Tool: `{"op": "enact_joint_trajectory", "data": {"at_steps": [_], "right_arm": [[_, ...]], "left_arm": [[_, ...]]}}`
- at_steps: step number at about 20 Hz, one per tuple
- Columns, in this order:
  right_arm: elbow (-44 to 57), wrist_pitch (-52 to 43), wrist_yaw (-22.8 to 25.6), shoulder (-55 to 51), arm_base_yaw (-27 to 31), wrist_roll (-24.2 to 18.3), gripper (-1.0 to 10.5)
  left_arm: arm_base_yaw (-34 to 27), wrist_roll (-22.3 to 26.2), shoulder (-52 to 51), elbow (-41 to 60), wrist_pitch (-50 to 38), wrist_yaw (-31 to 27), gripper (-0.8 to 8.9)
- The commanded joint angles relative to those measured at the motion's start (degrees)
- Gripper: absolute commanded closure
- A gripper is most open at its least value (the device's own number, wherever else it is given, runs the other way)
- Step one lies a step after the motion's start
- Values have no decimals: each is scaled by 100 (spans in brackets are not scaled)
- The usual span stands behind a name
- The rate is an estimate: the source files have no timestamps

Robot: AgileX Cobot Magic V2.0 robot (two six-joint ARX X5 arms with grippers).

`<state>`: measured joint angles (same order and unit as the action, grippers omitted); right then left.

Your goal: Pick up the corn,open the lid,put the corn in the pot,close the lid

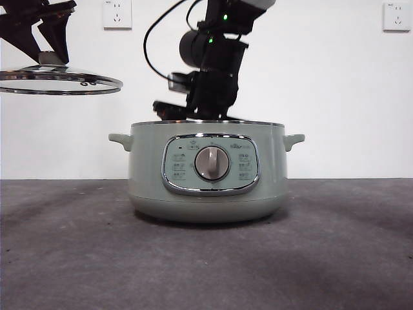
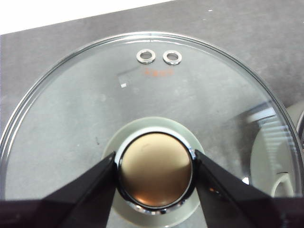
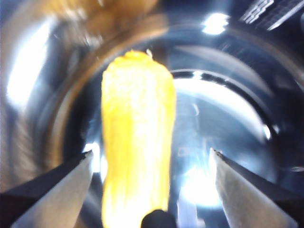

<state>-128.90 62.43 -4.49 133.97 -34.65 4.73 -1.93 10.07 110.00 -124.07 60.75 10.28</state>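
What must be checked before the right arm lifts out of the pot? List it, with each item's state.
1. The lid is clear of the pot: ok, held up beside it.
2. The left claw is shut on the lid's knob: ok.
3. The corn is inside the pot: ok.
4. The right claw is open: ok, jaws wide.
5. The corn is free of both jaws: cannot tell, blurred.
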Motion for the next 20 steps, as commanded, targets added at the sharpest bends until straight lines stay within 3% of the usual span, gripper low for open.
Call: {"op": "enact_joint_trajectory", "data": {"at_steps": [1,6,7,10,14,20], "right_arm": [[15,79,48,-348,-31,63,536],[15,529,221,-927,-70,68,543],[15,656,264,-1043,-90,66,588],[17,1110,549,-1392,-96,-46,957],[37,1646,1019,-1884,-103,-181,958],[835,1646,1034,-3115,-103,-179,958]], "left_arm": [[0,46,-92,-55,-170,66,822],[155,35,-92,-55,-46,68,822],[212,-2,-94,-55,-33,68,822],[411,-85,-94,-55,7,68,822],[844,-87,-92,-55,175,66,822],[1751,-225,-92,-52,160,63,822]]}}
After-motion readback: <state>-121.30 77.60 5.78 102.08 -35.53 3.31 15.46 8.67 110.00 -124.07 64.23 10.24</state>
